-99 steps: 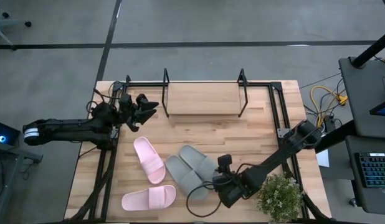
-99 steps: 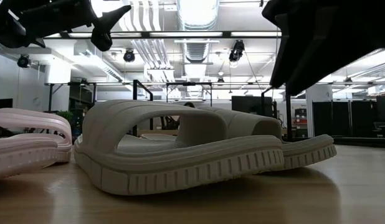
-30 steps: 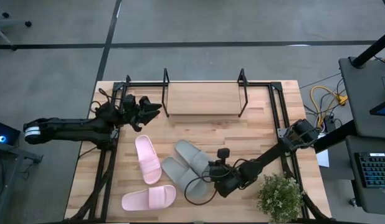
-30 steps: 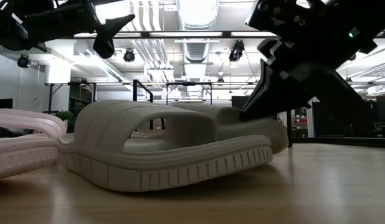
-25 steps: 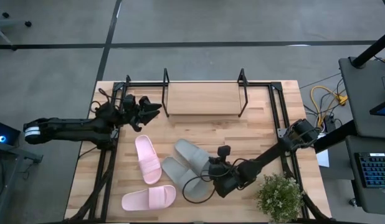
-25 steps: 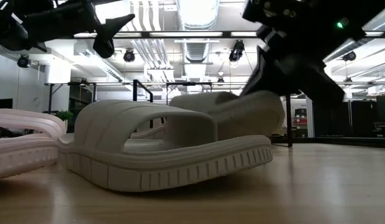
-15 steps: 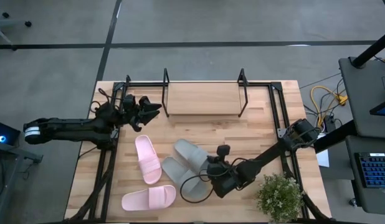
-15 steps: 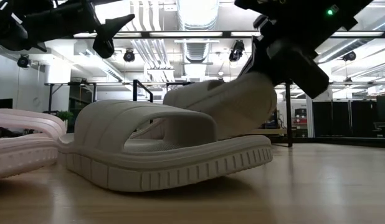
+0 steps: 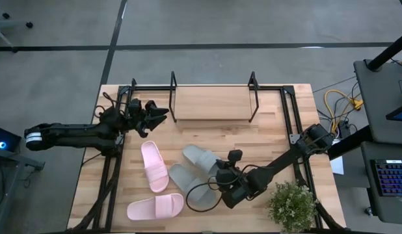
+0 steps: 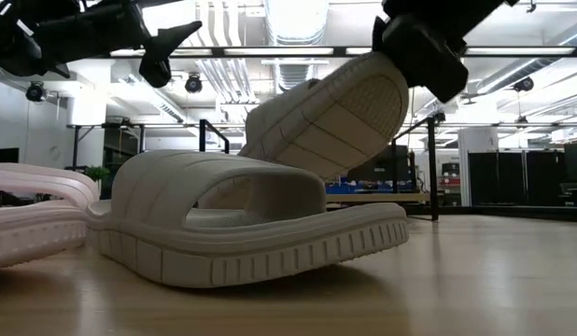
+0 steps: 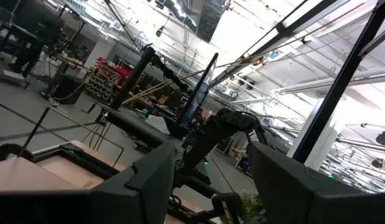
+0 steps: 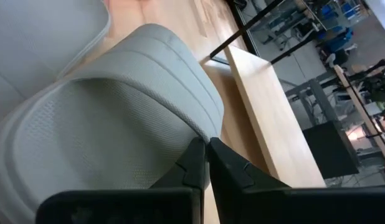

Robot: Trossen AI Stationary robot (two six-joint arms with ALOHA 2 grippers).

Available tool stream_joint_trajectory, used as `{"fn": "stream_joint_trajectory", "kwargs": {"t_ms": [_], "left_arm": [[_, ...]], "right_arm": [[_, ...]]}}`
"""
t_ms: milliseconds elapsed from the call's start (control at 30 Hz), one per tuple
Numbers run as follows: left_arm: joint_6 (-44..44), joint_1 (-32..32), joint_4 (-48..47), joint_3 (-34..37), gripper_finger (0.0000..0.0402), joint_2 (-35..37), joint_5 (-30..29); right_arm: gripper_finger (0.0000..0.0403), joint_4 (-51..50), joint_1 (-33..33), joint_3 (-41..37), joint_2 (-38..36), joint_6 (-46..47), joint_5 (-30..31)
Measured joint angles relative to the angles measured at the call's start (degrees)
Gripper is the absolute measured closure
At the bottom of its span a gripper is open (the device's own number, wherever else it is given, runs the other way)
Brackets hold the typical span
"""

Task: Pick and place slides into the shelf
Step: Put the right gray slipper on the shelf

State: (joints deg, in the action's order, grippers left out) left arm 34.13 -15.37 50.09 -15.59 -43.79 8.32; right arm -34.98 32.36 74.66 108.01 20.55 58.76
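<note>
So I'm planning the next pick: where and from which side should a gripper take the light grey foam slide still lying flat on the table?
Probably at the toe-end rim of the flat light grey foam slide, coming from above: the sole lies flat, the wide strap arches over the toe half, and the right gripper grips the other grey slide that same way. The left gripper waits open beside the shelf.

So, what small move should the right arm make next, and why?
Probably lift a little higher. The right gripper is shut on one end of a grey slide, which hangs tilted; its low end sits behind the other grey slide, so I cannot tell whether it has left the table. Raising first should free it before carrying it toward the shelf, which holds no slide yet.
</note>
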Motion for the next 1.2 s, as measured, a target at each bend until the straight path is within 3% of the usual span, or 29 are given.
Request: {"fn": "stream_joint_trajectory", "kwargs": {"t_ms": [267, 600, 1200], "left_arm": [[0.00, 0.01, -0.01, -0.02, 0.0210, 0.17, 0.00], [0.00, 0.00, 0.02, -0.07, 0.0210, 0.04, 0.00], [-0.04, 0.01, -0.03, -0.08, 0.0210, -0.10, -0.02]], "right_arm": [[0.0395, -9.30, -0.22, 5.39, -0.45, 1.17, 5.23], [0.0395, -25.31, -3.55, 9.44, -7.00, 15.20, 7.46], [0.0395, -26.11, -20.80, 9.56, -21.56, 13.21, 12.43]]}}
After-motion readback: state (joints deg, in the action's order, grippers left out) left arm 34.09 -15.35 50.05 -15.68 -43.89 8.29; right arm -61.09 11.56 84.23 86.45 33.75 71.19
